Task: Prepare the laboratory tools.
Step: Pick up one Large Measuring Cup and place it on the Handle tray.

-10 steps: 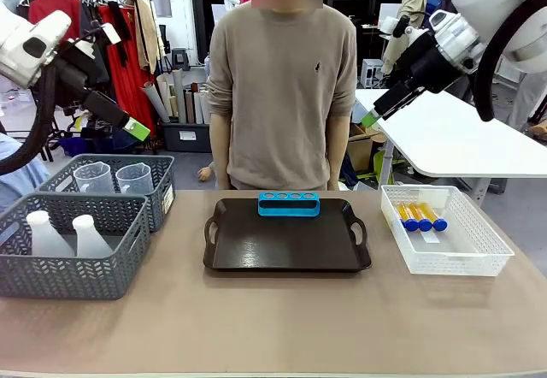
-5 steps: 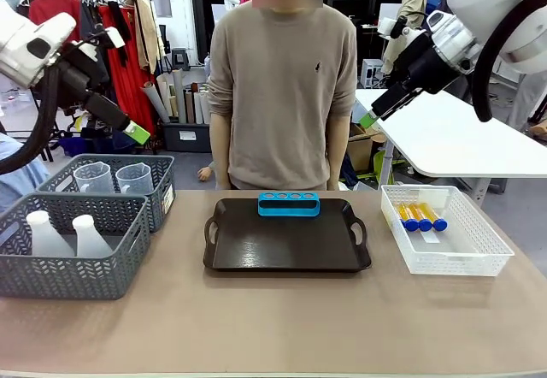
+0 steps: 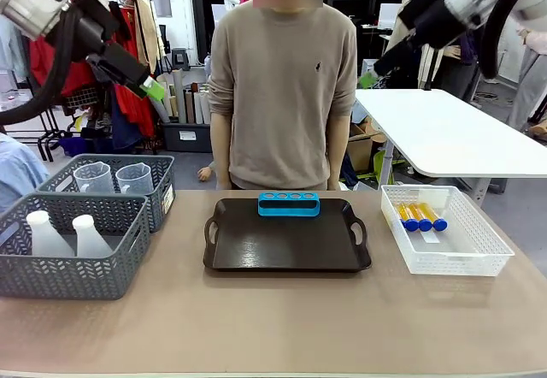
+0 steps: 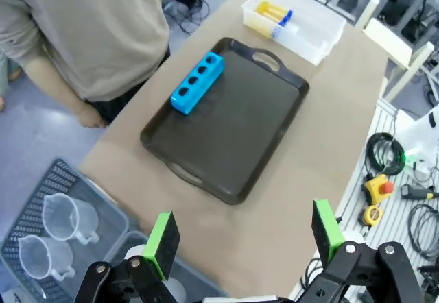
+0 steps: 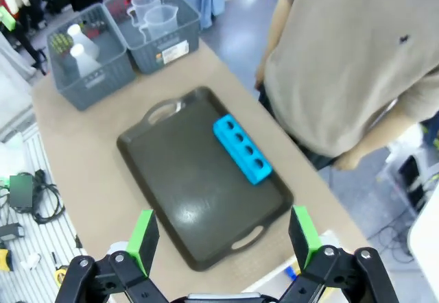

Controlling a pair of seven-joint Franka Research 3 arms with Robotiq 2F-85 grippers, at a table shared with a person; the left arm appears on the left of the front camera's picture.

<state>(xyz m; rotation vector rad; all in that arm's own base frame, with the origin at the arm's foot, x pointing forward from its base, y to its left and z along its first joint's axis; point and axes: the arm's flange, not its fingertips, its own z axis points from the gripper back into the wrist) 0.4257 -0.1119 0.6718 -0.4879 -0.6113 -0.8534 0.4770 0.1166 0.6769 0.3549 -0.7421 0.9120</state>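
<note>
Three orange tubes with blue caps [image 3: 421,216] lie in the white mesh basket [image 3: 461,254] at the table's right. Two clear measuring beakers [image 3: 114,178] stand in the far grey basket [image 3: 162,198]. In the near grey basket [image 3: 77,271] stand two white conical flasks [image 3: 64,234]. High above the table's left, my left gripper [image 3: 150,87] hangs open and holds nothing; its wrist view has its fingertips [image 4: 162,241] wide apart over the table edge. My right gripper [image 3: 368,79] is raised at the upper right, also open and bare [image 5: 223,238].
A dark tray [image 3: 282,245] lies mid-table with a blue four-hole rack [image 3: 289,203] at its far edge. A person in a beige sweater [image 3: 282,79] stands right behind the tray. Bare tabletop runs along the front.
Both arms have lifted. The left gripper rose and shifted right. The right gripper rose as well. Nothing on the table has moved.
</note>
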